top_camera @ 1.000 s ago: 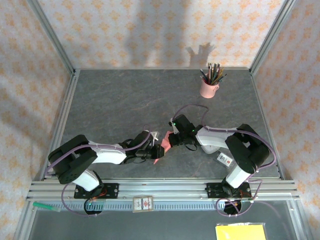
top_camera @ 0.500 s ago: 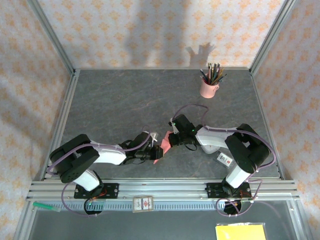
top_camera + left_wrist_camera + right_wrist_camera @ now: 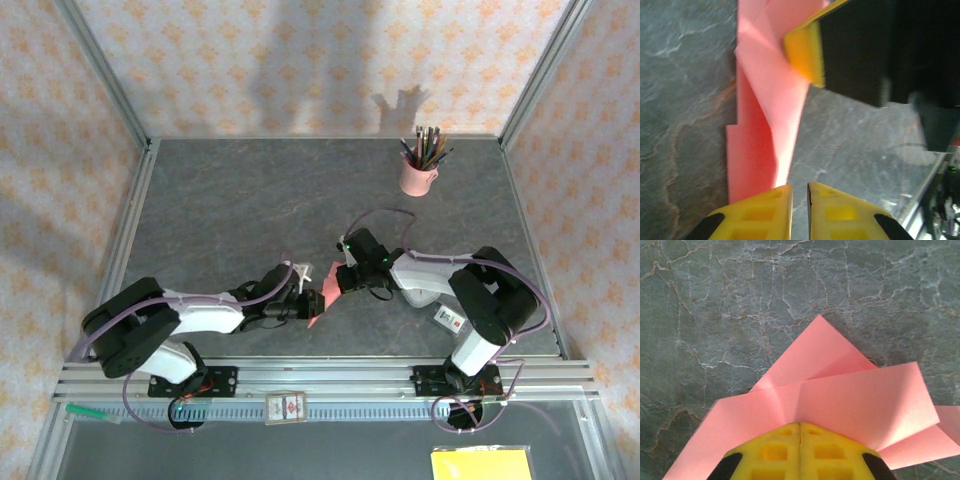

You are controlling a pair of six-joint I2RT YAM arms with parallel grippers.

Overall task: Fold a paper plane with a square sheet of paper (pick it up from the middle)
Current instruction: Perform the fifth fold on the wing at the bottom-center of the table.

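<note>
While the two arms meet near the front of the grey table [image 3: 230, 210], we see the creased pink paper sheet [image 3: 318, 298] between their tips.
The right gripper [image 3: 800, 426] pinches the sheet's folded flaps, fingers pressed together. The left gripper [image 3: 800, 187] shows a slim gap at the sheet's edge, and we cannot tell whether it grips. Far back stands a pink pencil cup [image 3: 418, 176].
</note>
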